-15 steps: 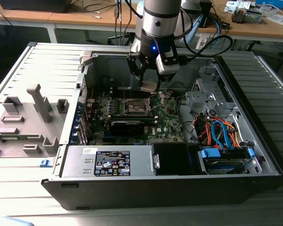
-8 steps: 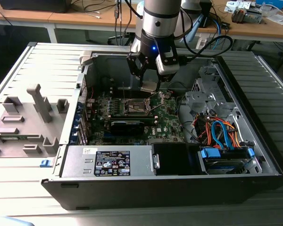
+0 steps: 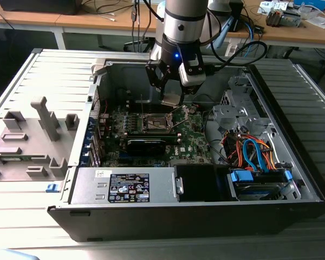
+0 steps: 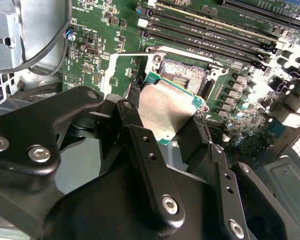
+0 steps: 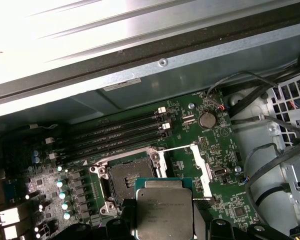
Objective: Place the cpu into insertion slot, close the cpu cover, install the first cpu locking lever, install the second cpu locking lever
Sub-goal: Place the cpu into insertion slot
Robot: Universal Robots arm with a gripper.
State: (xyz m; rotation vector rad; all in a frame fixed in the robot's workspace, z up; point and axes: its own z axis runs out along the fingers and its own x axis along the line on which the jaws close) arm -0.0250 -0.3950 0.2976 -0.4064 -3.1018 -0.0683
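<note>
Step 1 of 4: placing the cpu. Your gripper (image 3: 172, 93) is clamped on the cpu (image 4: 165, 107) at 2 opposite edges and holds it above the board, near the slot (image 5: 127, 180) but clear of it. The cover (image 4: 112, 70) appears swung open. In my judgement, seating calls for squaring the chip's edges to the slot's rim.
</note>
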